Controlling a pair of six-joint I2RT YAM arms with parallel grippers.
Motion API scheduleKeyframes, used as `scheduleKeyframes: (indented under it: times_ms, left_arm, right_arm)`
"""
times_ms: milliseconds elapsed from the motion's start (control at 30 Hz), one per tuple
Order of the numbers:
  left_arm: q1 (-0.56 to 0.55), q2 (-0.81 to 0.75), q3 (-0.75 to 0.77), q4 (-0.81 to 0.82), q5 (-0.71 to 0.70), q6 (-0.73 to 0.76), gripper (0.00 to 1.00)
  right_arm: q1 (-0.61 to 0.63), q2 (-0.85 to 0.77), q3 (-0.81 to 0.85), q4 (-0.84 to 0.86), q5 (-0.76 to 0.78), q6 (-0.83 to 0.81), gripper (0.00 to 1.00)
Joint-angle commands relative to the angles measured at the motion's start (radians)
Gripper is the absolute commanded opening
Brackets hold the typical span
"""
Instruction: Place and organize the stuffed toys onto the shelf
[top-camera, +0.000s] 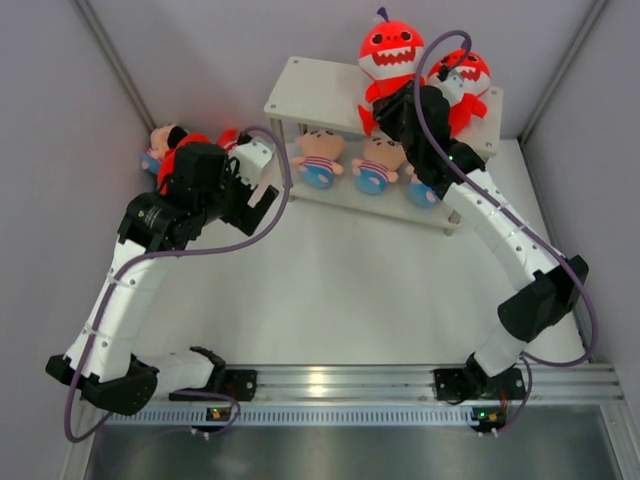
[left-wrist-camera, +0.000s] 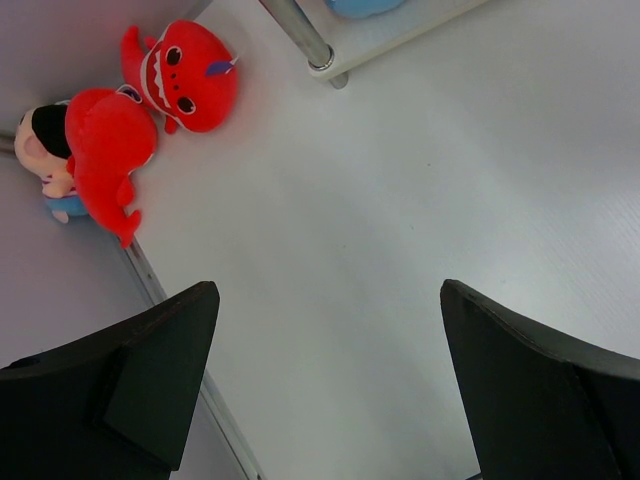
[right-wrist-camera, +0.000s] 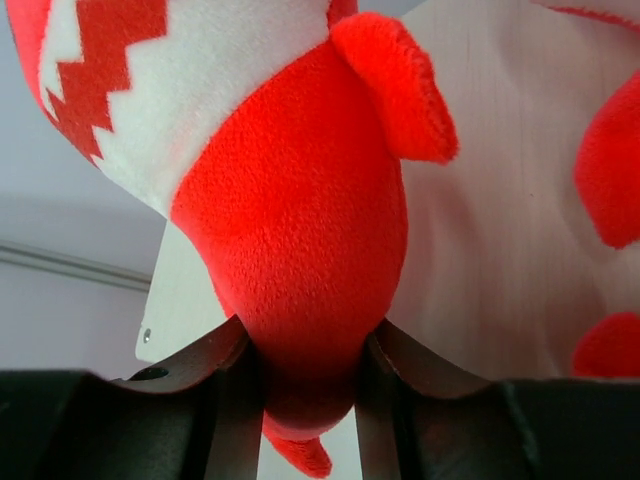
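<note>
The off-white shelf (top-camera: 300, 90) stands at the back. My right gripper (top-camera: 396, 108) is shut on the lower body of a red shark (top-camera: 390, 52) and holds it upright over the top tier; in the right wrist view the gripper (right-wrist-camera: 305, 372) pinches the shark (right-wrist-camera: 290, 230). A second red shark (top-camera: 470, 75) sits on the top tier at the right. Two dolls (top-camera: 320, 155) (top-camera: 377, 165) sit on the lower tier; a third (top-camera: 422, 192) is mostly hidden by my right arm. My left gripper (left-wrist-camera: 330, 330) is open and empty above the table. Two red sharks (left-wrist-camera: 190, 75) (left-wrist-camera: 105, 150) and a doll (left-wrist-camera: 40, 150) lie by the left wall.
A silver shelf leg (left-wrist-camera: 300, 35) stands close to the loose toys. Grey walls close in the table on the left, right and back. The top tier's left part (right-wrist-camera: 490, 250) is bare wood.
</note>
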Motion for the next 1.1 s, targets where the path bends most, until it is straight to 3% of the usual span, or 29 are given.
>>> scheduleKeyframes:
  times_ms: [0, 200, 400, 667, 900, 1000, 1067]
  left_arm:
    - [-0.001, -0.024, -0.009, 0.048, 0.015, 0.011, 0.98]
    - [-0.001, -0.024, -0.01, 0.048, 0.026, 0.016, 0.98]
    - [0.001, -0.021, -0.009, 0.048, 0.036, 0.016, 0.98]
    - [-0.001, -0.002, -0.012, 0.049, 0.026, 0.013, 0.98]
    - [-0.001, 0.027, -0.033, 0.097, -0.005, 0.006, 0.98]
    - [0.008, 0.035, -0.107, 0.223, -0.083, 0.042, 0.98]
    - [0.037, 0.047, -0.15, 0.275, -0.06, 0.048, 0.98]
  right_arm:
    - [-0.027, -0.013, 0.002, 0.041, -0.042, 0.029, 0.37]
    - [-0.028, -0.051, -0.059, 0.084, -0.056, 0.052, 0.43]
    - [-0.028, -0.1, -0.097, 0.131, -0.065, 0.052, 0.65]
    - [-0.018, -0.194, -0.176, 0.199, -0.071, 0.046, 0.8]
    - [0.011, -0.278, -0.179, 0.243, -0.126, -0.024, 0.82]
    - [0.03, -0.324, -0.189, 0.259, -0.174, -0.072, 0.82]
    - [0.033, -0.351, -0.212, 0.266, -0.214, -0.098, 0.82]
